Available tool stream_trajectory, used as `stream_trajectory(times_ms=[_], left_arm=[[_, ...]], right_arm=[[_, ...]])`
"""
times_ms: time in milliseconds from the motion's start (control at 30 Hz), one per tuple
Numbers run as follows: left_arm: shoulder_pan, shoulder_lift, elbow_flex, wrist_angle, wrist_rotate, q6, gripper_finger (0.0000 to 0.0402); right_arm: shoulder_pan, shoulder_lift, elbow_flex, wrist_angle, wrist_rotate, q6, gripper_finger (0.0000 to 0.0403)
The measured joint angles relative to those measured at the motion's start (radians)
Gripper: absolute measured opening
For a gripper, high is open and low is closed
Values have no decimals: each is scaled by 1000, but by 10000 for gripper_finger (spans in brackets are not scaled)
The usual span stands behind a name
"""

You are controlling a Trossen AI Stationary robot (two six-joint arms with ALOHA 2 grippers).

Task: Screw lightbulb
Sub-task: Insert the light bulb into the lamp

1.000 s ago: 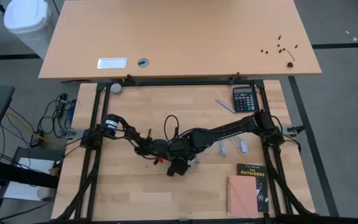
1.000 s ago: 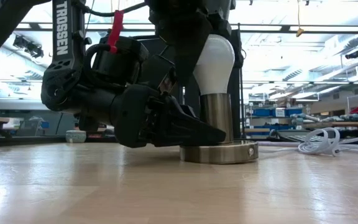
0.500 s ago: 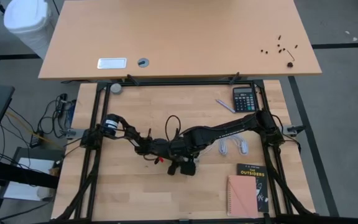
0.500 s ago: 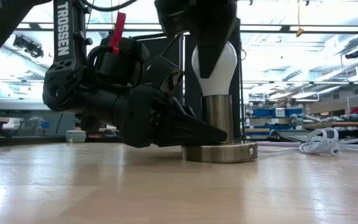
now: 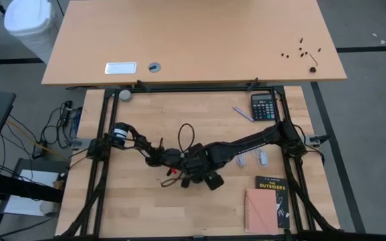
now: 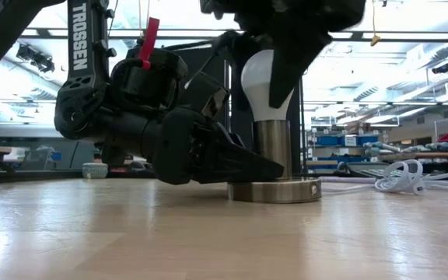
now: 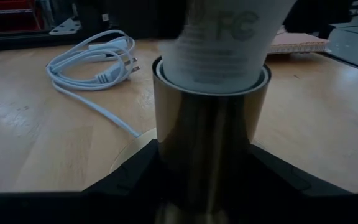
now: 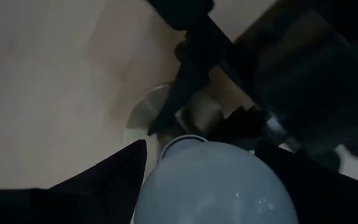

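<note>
The white lightbulb (image 6: 264,85) stands upright with its neck (image 7: 219,68) in the tube of the silvery socket (image 6: 272,148), whose round base disc (image 6: 274,189) rests on the wooden table. My left gripper (image 6: 267,167) lies low over the table beside the socket and is shut on its tube. My right gripper (image 6: 269,66) comes from above and is shut on the bulb. In the high view both grippers meet near the table's middle (image 5: 200,175) and hide the bulb and socket. My left gripper pinches the socket's upright tube (image 7: 207,143) between its two fingers, low, just above the base disc. The fingers (image 7: 135,177) come level along the table from its left side. The socket stands upright on the table. My right gripper holds the bulb's round upper part (image 8: 213,180) between its two fingers, one on each side. The fingers (image 6: 286,74) point down from above. The bulb stands upright with its neck in the socket tube.
A coiled white cord (image 6: 407,177) lies to the right of the socket, but to its left in the left wrist view (image 7: 92,62). A calculator (image 5: 263,106) and pen (image 5: 242,112) lie at the far right; a book (image 5: 273,191) and pink notebook (image 5: 260,211) at the near right.
My right gripper has turned about the upright bulb, its wrist swinging toward the table's right edge, fingers staying on the bulb's top. My left gripper and the socket have kept still.
</note>
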Motion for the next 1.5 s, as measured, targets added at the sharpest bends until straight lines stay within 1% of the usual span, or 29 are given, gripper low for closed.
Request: stream_trajectory(times_ms=[133,267,433,700,867,1033,1167,1500], left_arm=[[1,0,0,0,-2,0,198],[1,0,0,0,-1,2,198],[1,-1,0,0,-1,1,198],[1,-1,0,0,0,1,198],[1,-1,0,1,1,0,198],[1,-1,0,1,4,-2,198],[1,-1,0,1,4,-1,198],[0,-1,0,1,3,-2,198]], right_arm=[[22,0,0,0,52,-161,309],[27,-1,0,3,58,-213,309],[26,-1,0,4,57,-174,308],[24,-1,0,2,57,-168,307],[10,-1,0,22,73,-98,307],[-17,0,-1,18,-7,-46,317],[-27,0,-1,13,-47,-45,327],[-44,1,-5,-4,-56,-44,321]])
